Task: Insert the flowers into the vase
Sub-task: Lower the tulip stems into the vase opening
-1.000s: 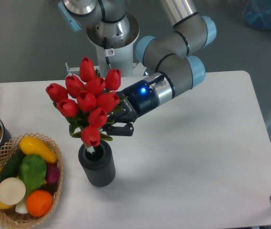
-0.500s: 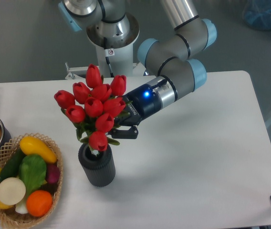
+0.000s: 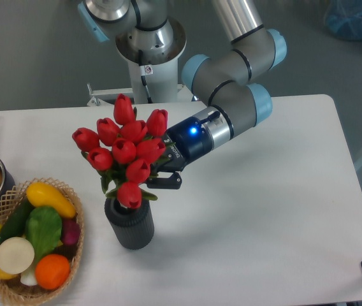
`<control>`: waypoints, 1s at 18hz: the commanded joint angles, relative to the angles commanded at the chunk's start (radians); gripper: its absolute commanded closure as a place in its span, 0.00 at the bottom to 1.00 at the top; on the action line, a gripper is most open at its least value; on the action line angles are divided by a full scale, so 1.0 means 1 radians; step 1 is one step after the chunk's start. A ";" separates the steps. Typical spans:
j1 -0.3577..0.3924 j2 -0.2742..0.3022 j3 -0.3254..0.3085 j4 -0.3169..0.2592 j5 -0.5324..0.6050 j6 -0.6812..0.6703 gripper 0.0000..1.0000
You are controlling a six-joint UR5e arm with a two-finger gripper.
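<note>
With the flowers (image 3: 125, 148) clamped in the tool (image 3: 157, 177) and leaning over the vase (image 3: 130, 223), the light vase could be tipped by sideways drag.

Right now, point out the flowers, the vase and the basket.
flowers (image 3: 125, 150), fixed camera, on a middle red bud.
vase (image 3: 132, 231), fixed camera, on its ribbed side.
basket (image 3: 6, 195), fixed camera, on the wicker rim at upper left.
</note>
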 joint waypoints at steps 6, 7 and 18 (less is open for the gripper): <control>-0.002 -0.014 -0.012 0.002 0.000 0.002 0.81; -0.002 -0.018 -0.012 0.002 0.000 0.002 0.81; -0.003 -0.078 -0.031 0.002 0.000 0.080 0.81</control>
